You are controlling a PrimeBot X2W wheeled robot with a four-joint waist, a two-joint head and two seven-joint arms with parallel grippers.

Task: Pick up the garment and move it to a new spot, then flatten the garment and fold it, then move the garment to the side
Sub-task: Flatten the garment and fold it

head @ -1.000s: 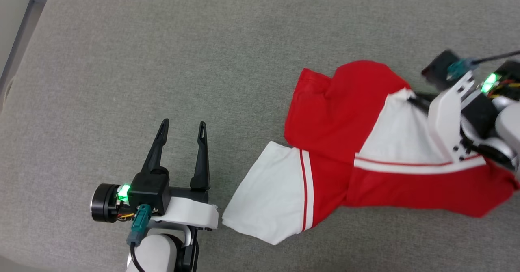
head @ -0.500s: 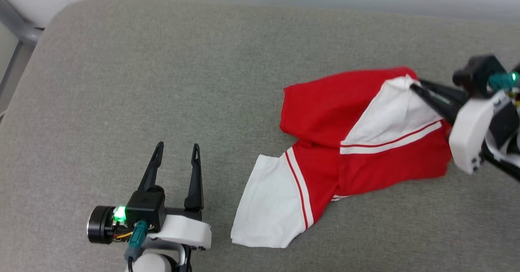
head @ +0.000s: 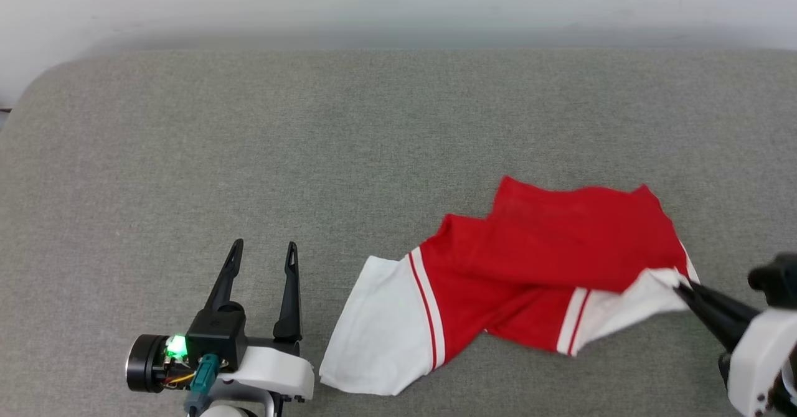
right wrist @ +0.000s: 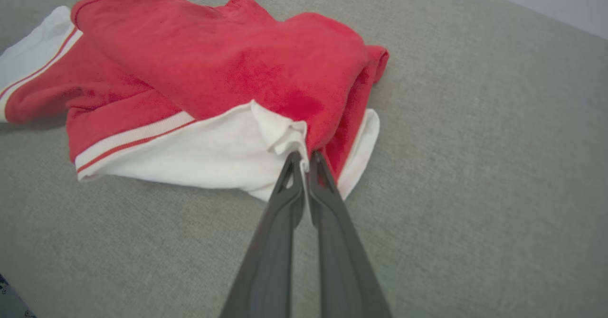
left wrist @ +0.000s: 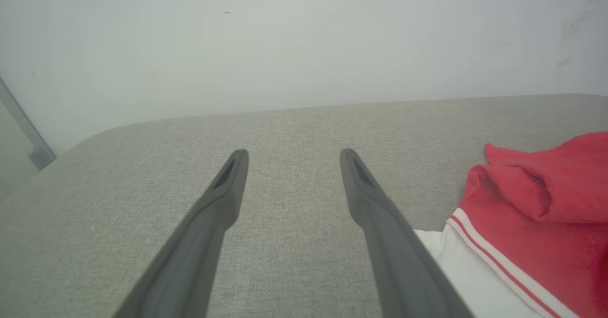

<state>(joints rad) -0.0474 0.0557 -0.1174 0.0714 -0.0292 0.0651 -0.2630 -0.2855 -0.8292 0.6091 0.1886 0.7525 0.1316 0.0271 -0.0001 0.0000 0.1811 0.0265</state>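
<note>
the red jersey (head: 548,261) lies crumpled on the grey fabric surface (head: 311,143), in the right half of the head view and rather near to the robot. it is not flat: the red body is folded over itself in several layers. at its left end one white sleeve (head: 373,336) with a red-and-white striped band spreads out on the surface. this sleeve is just beside the left gripper (head: 261,252) but apart from it. at the right end there is a second white panel with the same striped trim.

the right gripper (right wrist: 304,159) comes in from the lower right corner of the head view. its two dark fingers are pressed together on the cloth. in the right wrist view the tips pinch a fold where the white panel meets the red fabric, and small wrinkles run toward them. the pinched edge looks a little raised, while the rest of the jersey rests on the surface.

the left gripper is at the lower left, low over the surface, and its fingers point away from the robot toward the pale wall (left wrist: 304,38). the fingers are spread wide apart, bare grey fabric is seen between them, and they hold nothing. a green light (head: 176,345) shines on the wrist of this arm.
</note>
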